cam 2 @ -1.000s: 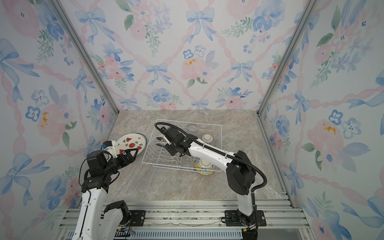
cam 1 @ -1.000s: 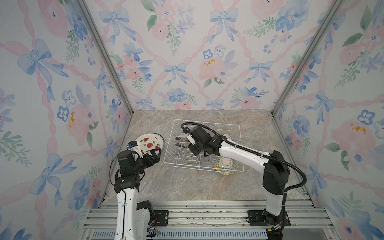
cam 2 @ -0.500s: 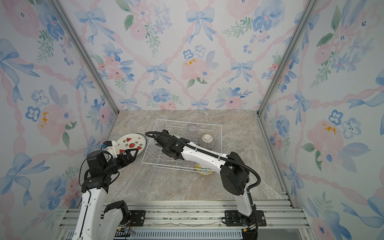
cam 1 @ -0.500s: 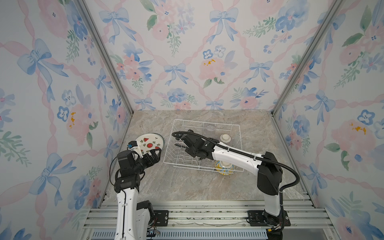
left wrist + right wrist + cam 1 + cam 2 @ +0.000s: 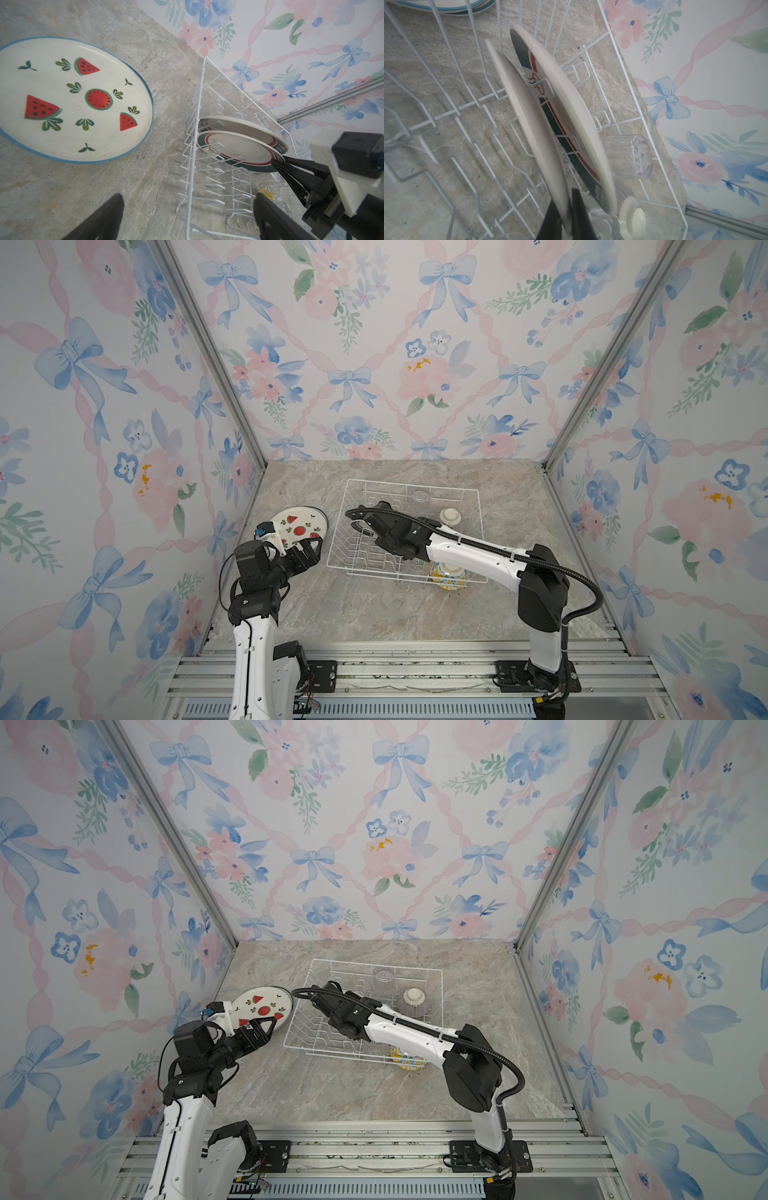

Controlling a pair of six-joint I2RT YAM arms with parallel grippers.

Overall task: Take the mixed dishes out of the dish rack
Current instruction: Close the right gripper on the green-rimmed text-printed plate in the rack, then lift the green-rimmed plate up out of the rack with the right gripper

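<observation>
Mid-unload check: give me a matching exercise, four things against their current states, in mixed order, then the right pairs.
1. watermelon plate
2. right hand
3. left hand
4. striped bowl

A. shut on the dark-rimmed plate's edge
B. upside down in the dish rack
C. open, holding nothing
D. lying flat, outside the rack

Pairs: 1-D, 2-A, 3-C, 4-B

The rack (image 5: pixel 365 551) holds two upright plates (image 5: pixel 527 124), two bowls (image 5: pixel 451 517) and at least two clear glasses (image 5: pixel 627 158). Two more plates, the watermelon plate (image 5: pixel 72 99) on top, lie stacked on the table (image 5: pixel 374 614).
</observation>
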